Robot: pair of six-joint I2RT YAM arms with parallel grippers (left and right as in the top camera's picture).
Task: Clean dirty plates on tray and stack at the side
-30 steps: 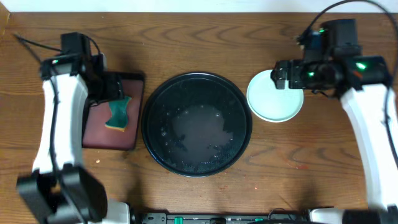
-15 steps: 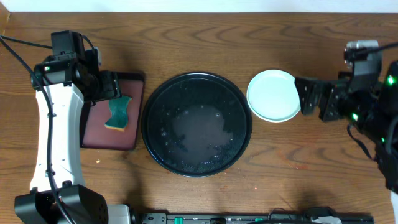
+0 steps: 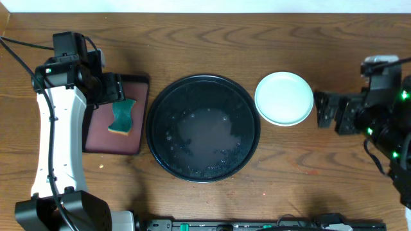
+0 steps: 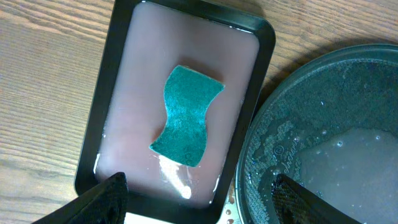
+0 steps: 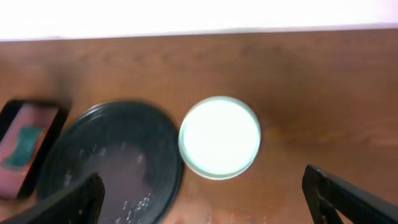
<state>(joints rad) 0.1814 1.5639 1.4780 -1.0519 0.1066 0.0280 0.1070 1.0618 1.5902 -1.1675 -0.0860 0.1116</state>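
Observation:
The large round black tray [image 3: 203, 128] sits mid-table, wet, with no plate on it; it also shows in the left wrist view [image 4: 323, 137] and the right wrist view [image 5: 112, 162]. A light turquoise plate [image 3: 284, 98] lies on the wood just right of the tray, seen too in the right wrist view [image 5: 219, 136]; I cannot tell whether others lie under it. No pale yellow plate shows. My left gripper [image 3: 110, 88] is open and empty above the small rectangular tray. My right gripper [image 3: 326, 110] is open and empty, right of the plate.
A small rectangular black tray [image 3: 115, 115] with reddish-brown liquid holds a teal sponge [image 3: 122, 117], left of the round tray; both show in the left wrist view, tray rim [image 4: 268, 43] and sponge [image 4: 186, 115]. Bare wooden table surrounds everything.
My right gripper has drawn back from over the turquoise plate to the right, leaving the plate on the table. The left arm shifted slightly earlier and is still now.

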